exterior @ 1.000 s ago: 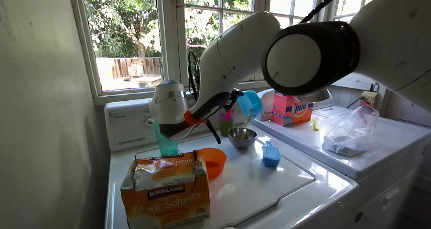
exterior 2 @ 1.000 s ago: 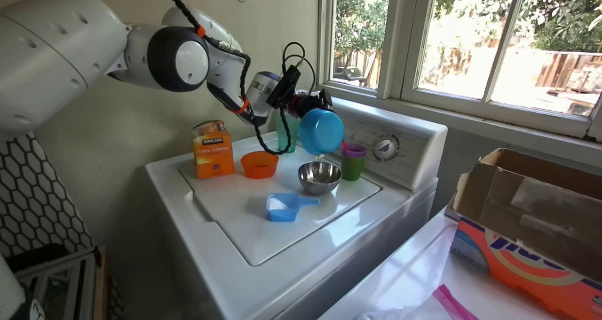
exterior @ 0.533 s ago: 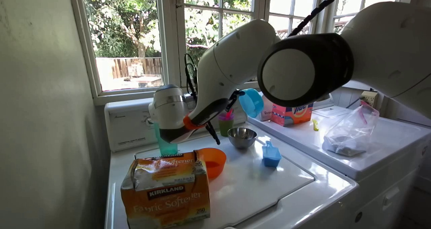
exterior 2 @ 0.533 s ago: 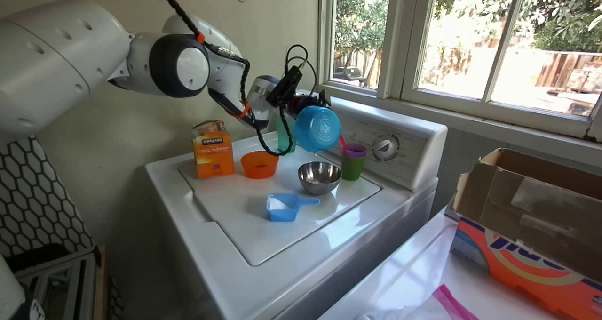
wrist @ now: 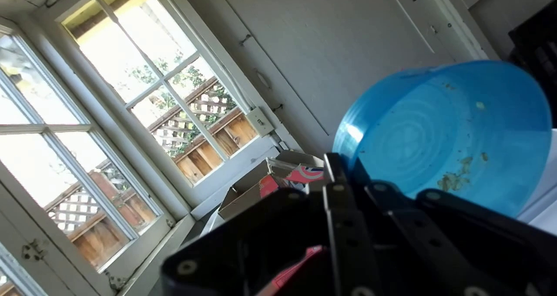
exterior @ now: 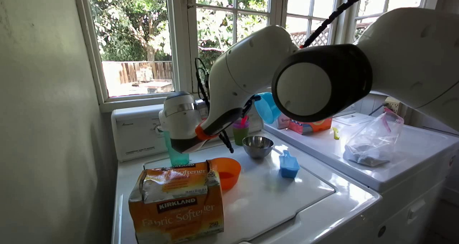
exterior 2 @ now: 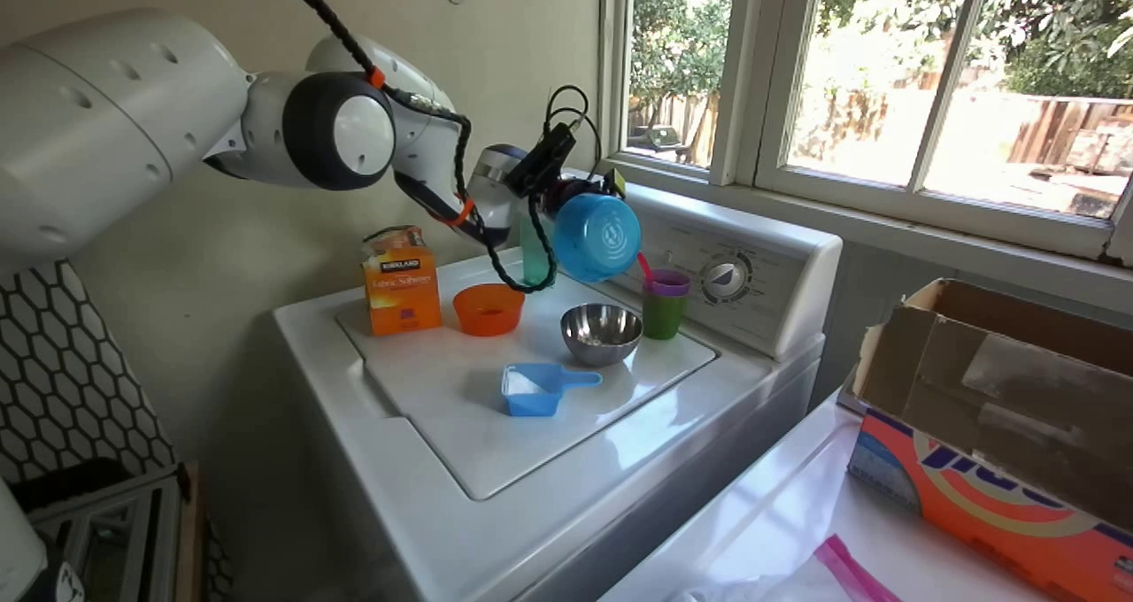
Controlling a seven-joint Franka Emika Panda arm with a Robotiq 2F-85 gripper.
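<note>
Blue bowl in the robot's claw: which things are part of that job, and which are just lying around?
Looks like part of the job:
blue bowl, tipped, bits inside
metal bowl, below it
gripper, holding the blue bowl

Probably just lying about:
blue scoop
orange bowl
fabric softener box
green cup
Tide box
plastic bag

The blue bowl [wrist: 441,135] hangs tilted — yellowish bits [wrist: 454,181] inside.

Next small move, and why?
Probably a small shake of the blue bowl above the metal bowl: the gripper has it by the rim, tilted, and the wrist view shows bits clinging inside.
</note>
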